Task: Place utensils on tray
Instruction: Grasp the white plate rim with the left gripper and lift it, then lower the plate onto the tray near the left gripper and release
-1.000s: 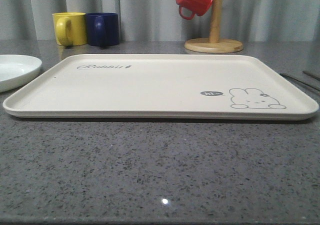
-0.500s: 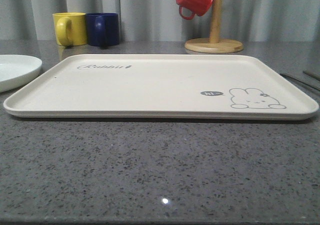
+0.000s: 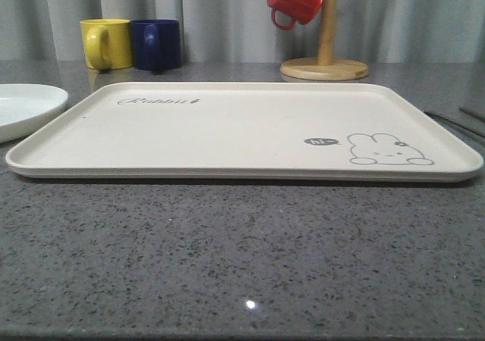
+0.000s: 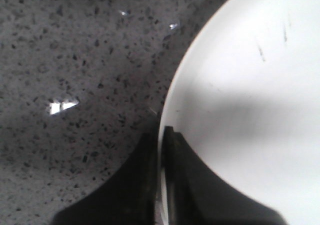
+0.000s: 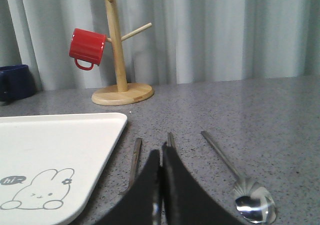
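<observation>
Plate (image 3: pixel 23 106) is edging slightly toward the tray (image 3: pixel 242 173) compared with a second ago. Left gripper (image 4: pixel 161 150) is pinching the plate's rim, jaws nearly together. So thin a hold is risking a slip or tilt, and the rim may be catching the tray's raised edge just beside it. Right gripper (image 5: pixel 161 180), fingers together, is hovering by the chopsticks (image 5: pixel 135 160) and spoon (image 5: pixel 227 165), both lying off the tray. The bare tray is offering ample room, while the mug stand (image 5: pixel 120 60) is bounding it farther back.
</observation>
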